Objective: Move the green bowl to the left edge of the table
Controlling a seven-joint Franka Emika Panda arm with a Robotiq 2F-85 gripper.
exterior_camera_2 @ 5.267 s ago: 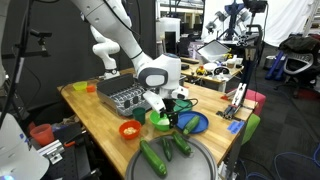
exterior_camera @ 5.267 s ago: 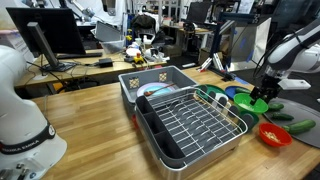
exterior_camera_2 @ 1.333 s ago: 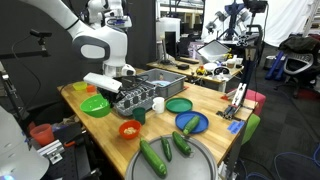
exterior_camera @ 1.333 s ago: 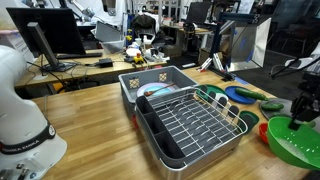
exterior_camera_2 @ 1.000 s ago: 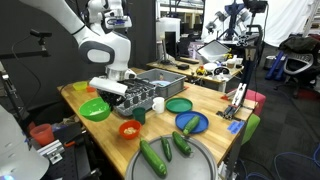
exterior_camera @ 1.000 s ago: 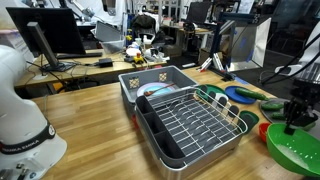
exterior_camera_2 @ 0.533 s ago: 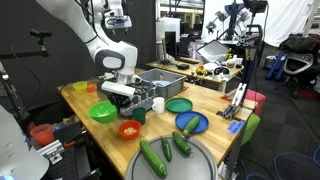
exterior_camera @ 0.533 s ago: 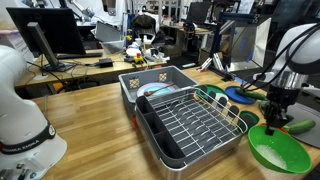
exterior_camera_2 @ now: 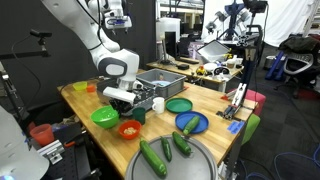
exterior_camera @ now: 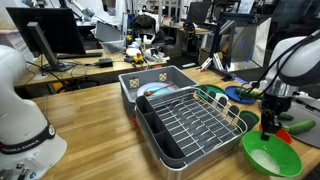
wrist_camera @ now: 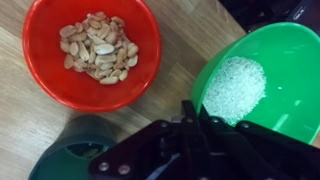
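Single white arm (exterior_camera_2: 112,45) comes down from above green bowl (exterior_camera_2: 104,117), elbow bent, upper links well higher than bowl. In exterior view, last white link (exterior_camera: 296,52) curves in from behind bowl, wrist turned straight down. Black gripper (exterior_camera: 267,127) stands upright, tips at bowl rim, not over bowl centre. In wrist view, gripper (wrist_camera: 190,108) enters from bottom edge; dark fingers (wrist_camera: 188,128) drawn close together, clamped on rim at bowl's edge. Rest of gripper body blurred, dark, low in view.

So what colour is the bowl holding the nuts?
Red: the nut bowl shows best in the wrist view.
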